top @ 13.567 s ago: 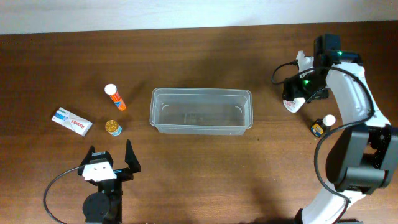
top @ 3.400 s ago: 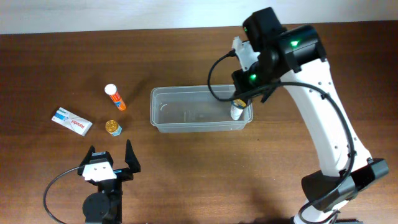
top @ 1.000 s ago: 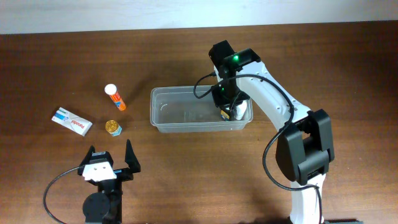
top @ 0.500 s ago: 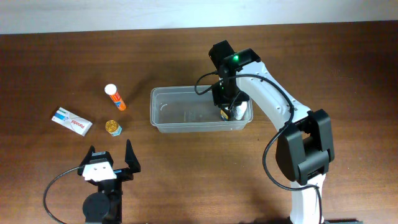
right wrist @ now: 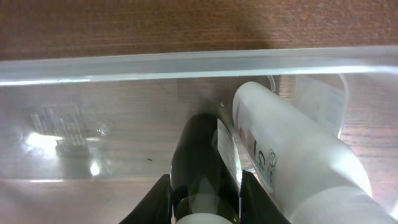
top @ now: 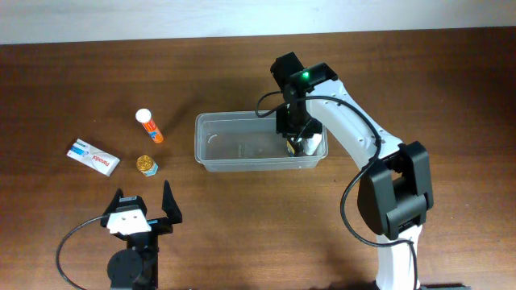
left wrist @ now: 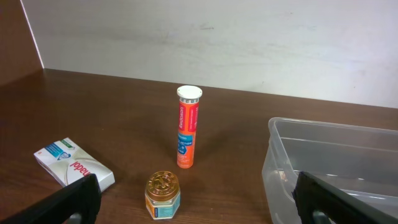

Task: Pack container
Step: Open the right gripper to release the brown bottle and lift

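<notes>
The container (top: 242,119) is a clear shallow tub at mid-table, also seen in the left wrist view (left wrist: 336,155) and the right wrist view (right wrist: 124,65). My right gripper (top: 295,143) is down inside its right end. In the right wrist view that gripper (right wrist: 204,199) has both fingers against a dark bottle (right wrist: 199,155) with a white cap. A white bottle (right wrist: 292,155) lies beside it in the tub. My left gripper (top: 143,197) stands open near the front left, its fingers wide apart with nothing between them (left wrist: 199,211).
Left of the tub stand an orange tube (top: 149,126) (left wrist: 188,127) with a white cap and a small gold-lidded jar (top: 146,165) (left wrist: 163,195). A white and blue box (top: 93,156) (left wrist: 73,163) lies flat further left.
</notes>
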You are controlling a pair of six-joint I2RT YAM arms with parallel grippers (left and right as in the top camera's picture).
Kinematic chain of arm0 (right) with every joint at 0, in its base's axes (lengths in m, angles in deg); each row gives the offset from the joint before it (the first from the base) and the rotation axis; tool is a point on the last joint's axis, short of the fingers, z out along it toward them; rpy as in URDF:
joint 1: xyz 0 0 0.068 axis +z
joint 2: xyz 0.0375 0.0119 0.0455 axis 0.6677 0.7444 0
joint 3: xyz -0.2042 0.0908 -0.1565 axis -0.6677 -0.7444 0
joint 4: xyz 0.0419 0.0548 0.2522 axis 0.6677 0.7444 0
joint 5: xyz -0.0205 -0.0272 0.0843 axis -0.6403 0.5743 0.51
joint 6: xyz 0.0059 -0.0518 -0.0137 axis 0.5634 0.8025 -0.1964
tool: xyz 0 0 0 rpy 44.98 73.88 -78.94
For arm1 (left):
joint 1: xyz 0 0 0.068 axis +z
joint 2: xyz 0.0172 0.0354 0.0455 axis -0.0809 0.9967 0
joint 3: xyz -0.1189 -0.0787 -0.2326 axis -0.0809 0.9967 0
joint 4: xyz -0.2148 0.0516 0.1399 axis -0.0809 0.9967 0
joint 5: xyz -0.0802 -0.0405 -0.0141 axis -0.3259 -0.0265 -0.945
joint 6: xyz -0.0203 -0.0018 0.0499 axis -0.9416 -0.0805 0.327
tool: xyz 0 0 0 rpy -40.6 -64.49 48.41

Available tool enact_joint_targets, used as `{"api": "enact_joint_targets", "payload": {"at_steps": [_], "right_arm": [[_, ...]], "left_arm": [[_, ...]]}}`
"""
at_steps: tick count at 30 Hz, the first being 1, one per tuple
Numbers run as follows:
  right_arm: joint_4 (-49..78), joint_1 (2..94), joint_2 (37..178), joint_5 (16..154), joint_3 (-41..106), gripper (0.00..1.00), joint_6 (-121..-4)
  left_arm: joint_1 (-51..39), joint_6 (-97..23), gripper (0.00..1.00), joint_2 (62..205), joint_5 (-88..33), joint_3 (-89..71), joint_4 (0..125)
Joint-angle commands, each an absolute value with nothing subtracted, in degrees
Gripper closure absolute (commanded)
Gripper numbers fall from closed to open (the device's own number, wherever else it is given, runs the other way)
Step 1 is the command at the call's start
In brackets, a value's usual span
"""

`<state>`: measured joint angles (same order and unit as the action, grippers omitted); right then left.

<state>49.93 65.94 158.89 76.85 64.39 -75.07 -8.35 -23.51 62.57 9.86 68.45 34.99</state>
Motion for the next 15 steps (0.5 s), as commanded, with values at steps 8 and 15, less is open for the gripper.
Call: {"api": "enact_joint_targets", "payload": {"at_steps": [8, 15], "right_arm": [[50.15, 66.29, 159.26, 74.60, 63.75, 0.73, -78.05], [50.20, 66.29, 159.26, 74.60, 63.75, 0.66, -75.97]], "left_arm": [[-8.06, -22.59, 0.01, 62.12, 9.88, 69.01, 34.84], [-8.06, -22.59, 0.01, 62.12, 9.88, 69.01, 34.84]]}}
